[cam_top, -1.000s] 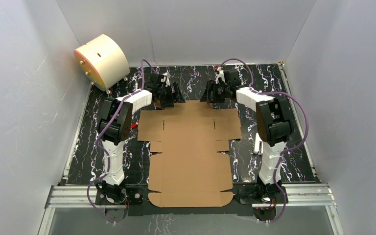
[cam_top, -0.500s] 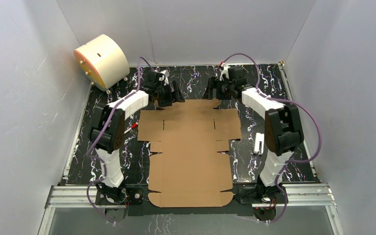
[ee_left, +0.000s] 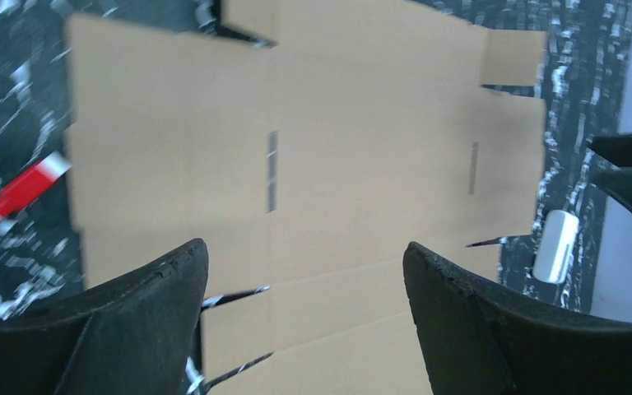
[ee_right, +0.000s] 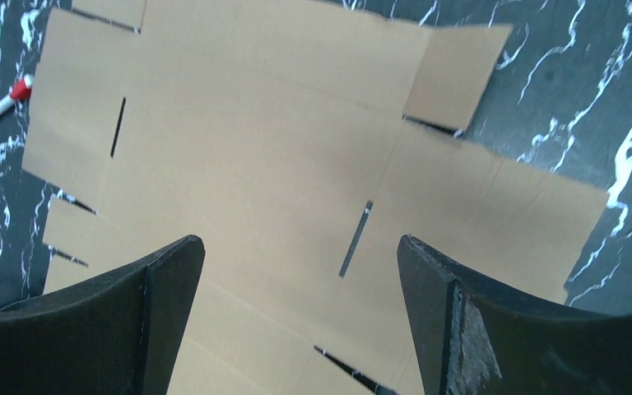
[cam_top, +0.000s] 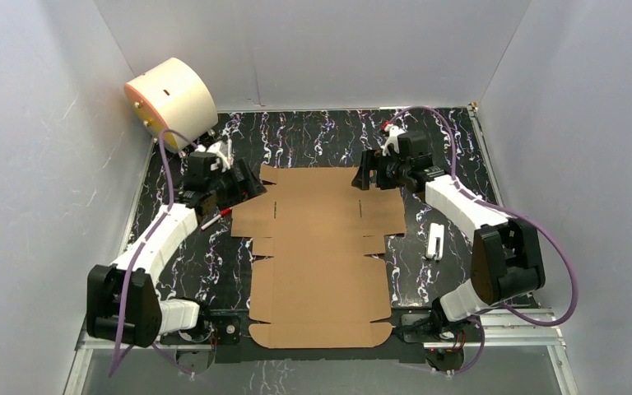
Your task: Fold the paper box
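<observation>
The paper box (cam_top: pixel 321 247) is a flat brown cardboard sheet with flaps and slits, lying unfolded in the middle of the table. My left gripper (cam_top: pixel 247 189) hovers open over its far left corner, nothing between the fingers. My right gripper (cam_top: pixel 368 176) hovers open over the far right corner, also empty. In the left wrist view the paper box (ee_left: pixel 337 164) fills the scene beyond my left gripper (ee_left: pixel 304 255). In the right wrist view the paper box (ee_right: pixel 255 123) lies below my right gripper (ee_right: pixel 300 247).
A cream drum with an orange face (cam_top: pixel 173 100) stands at the far left corner. A red-and-white marker (cam_top: pixel 216 217) lies just left of the sheet. A small white object (cam_top: pixel 435 240) lies right of it. White walls enclose the table.
Both arms swung outward from the sheet's far edge, the left to the left and nearer, the right to the right. Both grippers opened wider. The sheet stayed flat.
</observation>
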You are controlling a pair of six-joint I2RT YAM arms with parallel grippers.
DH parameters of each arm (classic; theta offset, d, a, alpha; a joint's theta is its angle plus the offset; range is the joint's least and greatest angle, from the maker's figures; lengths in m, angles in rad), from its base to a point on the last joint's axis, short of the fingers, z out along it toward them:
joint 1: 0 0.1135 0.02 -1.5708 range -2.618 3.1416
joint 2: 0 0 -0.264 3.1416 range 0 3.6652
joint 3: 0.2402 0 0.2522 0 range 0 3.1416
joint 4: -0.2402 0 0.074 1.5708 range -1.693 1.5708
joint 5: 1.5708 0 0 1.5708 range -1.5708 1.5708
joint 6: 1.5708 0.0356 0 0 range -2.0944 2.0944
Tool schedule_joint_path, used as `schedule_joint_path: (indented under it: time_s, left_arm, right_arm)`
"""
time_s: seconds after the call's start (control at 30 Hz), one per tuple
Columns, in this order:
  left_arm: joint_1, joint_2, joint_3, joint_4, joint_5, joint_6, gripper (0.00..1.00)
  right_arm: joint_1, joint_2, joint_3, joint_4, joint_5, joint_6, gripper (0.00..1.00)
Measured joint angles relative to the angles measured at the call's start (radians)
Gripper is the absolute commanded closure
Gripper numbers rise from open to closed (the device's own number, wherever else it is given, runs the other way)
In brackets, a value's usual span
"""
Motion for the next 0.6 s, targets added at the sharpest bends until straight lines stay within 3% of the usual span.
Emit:
schedule_joint_path:
  time_s: [0.17,0.6]
  left_arm:
    - [0.075,-0.096,-0.121,-0.055,-0.006,0.003,0.14]
    - [0.075,-0.148,-0.291,-0.071,0.066,-0.039,0.15]
  right_arm:
    - [0.008,-0.045,-0.071,0.009,-0.028,0.008,0.05]
    - [0.150,-0.065,-0.246,0.146,-0.088,0.081,0.08]
